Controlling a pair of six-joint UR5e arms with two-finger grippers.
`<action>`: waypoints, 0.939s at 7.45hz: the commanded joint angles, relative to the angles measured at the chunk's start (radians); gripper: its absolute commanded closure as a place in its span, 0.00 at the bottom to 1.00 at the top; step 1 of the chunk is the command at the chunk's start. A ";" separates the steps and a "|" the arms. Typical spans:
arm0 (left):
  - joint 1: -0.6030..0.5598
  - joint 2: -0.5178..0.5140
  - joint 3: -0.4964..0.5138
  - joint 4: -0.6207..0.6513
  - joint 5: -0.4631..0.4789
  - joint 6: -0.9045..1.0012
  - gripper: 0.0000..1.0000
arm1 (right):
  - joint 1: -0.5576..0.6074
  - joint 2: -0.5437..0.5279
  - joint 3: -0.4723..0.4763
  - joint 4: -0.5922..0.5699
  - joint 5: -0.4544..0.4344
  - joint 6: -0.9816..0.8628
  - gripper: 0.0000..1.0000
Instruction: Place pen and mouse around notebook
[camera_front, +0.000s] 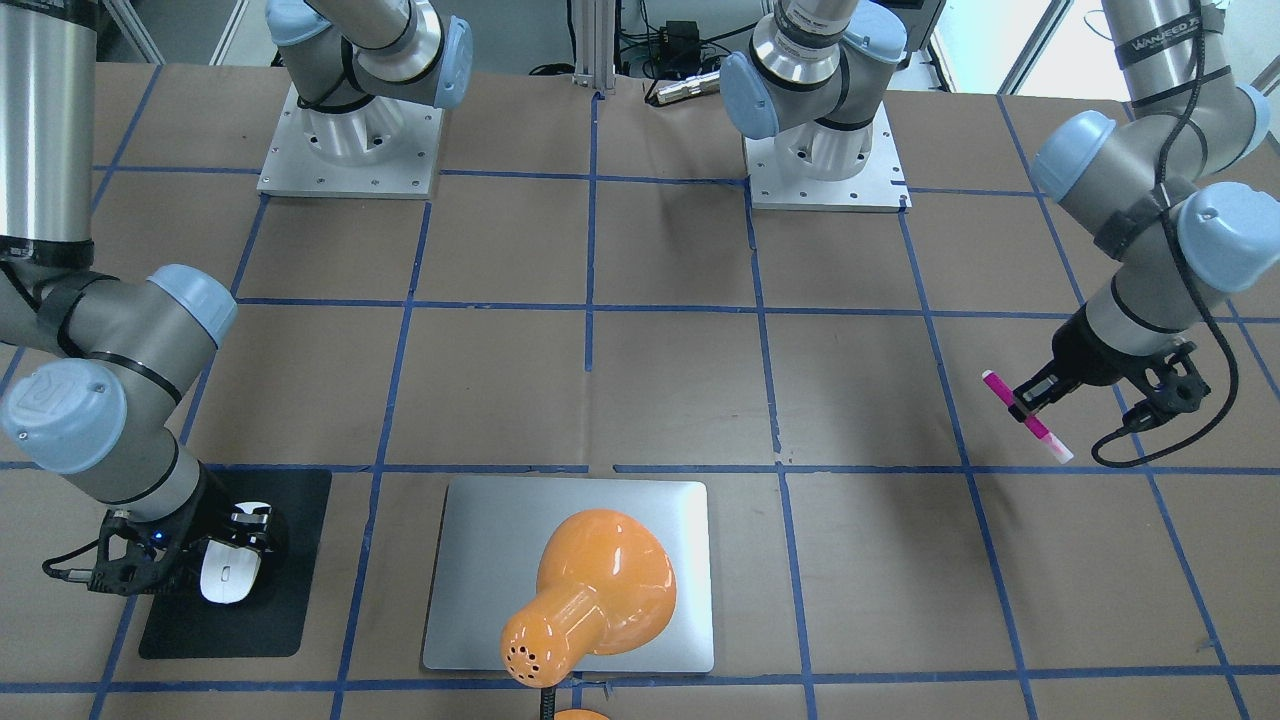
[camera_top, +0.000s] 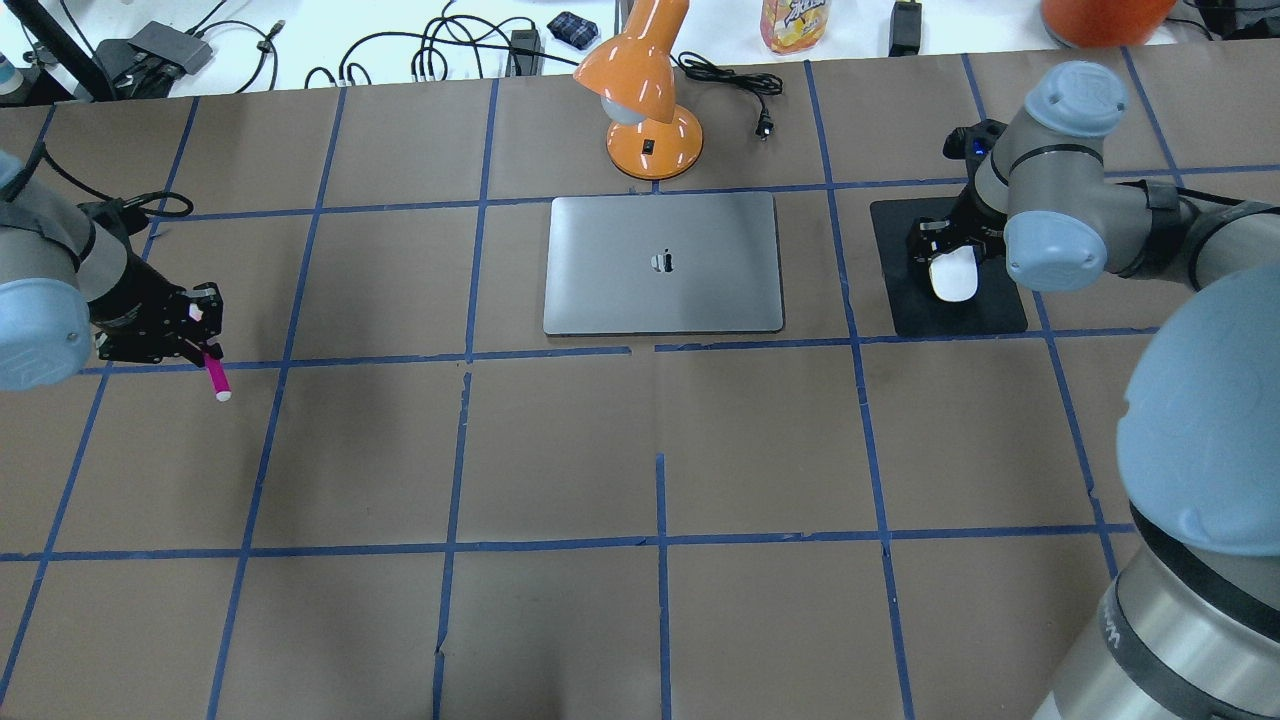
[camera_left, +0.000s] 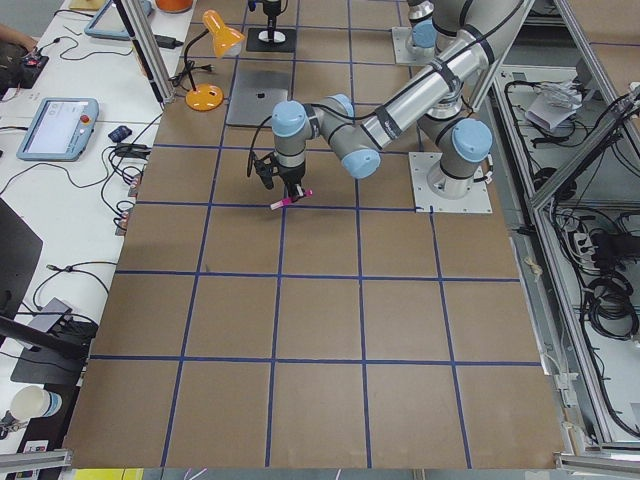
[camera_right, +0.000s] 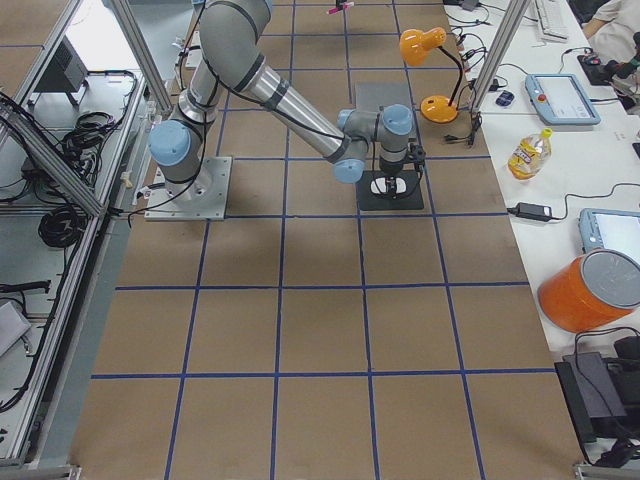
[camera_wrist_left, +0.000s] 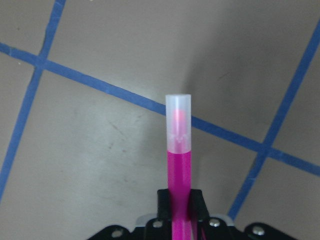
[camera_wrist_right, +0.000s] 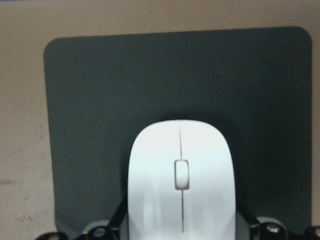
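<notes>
The notebook (camera_top: 663, 263) lies flat on the table (camera_top: 760, 440). Just beside it, on a black mat (camera_top: 985, 315), the right jaws release the mouse (camera_top: 953, 277). Well apart on the other side, the left jaws pinch the pen (camera_top: 214, 378) above the table.

Bare table (camera_top: 660, 450) is lying open along the left and robot-facing sides of the notebook (camera_top: 663, 263). An orange lamp (camera_top: 655, 150) is crowding the notebook's far edge. A black mat (camera_top: 990, 310) is taking up its right side, with the right gripper (camera_top: 950, 255) letting go of the mouse (camera_top: 953, 280) there. The left gripper (camera_top: 205, 350), pinching the pen (camera_top: 215, 380), is hanging near the table's left edge.
</notes>
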 joint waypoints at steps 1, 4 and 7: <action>-0.113 0.035 -0.002 -0.074 -0.006 -0.370 1.00 | -0.001 -0.006 -0.010 0.013 -0.002 0.002 0.00; -0.364 0.032 0.003 -0.050 -0.008 -0.726 1.00 | 0.001 -0.160 -0.062 0.263 -0.003 0.019 0.00; -0.602 -0.015 0.004 0.025 -0.011 -1.150 1.00 | 0.001 -0.459 -0.070 0.628 -0.017 0.031 0.00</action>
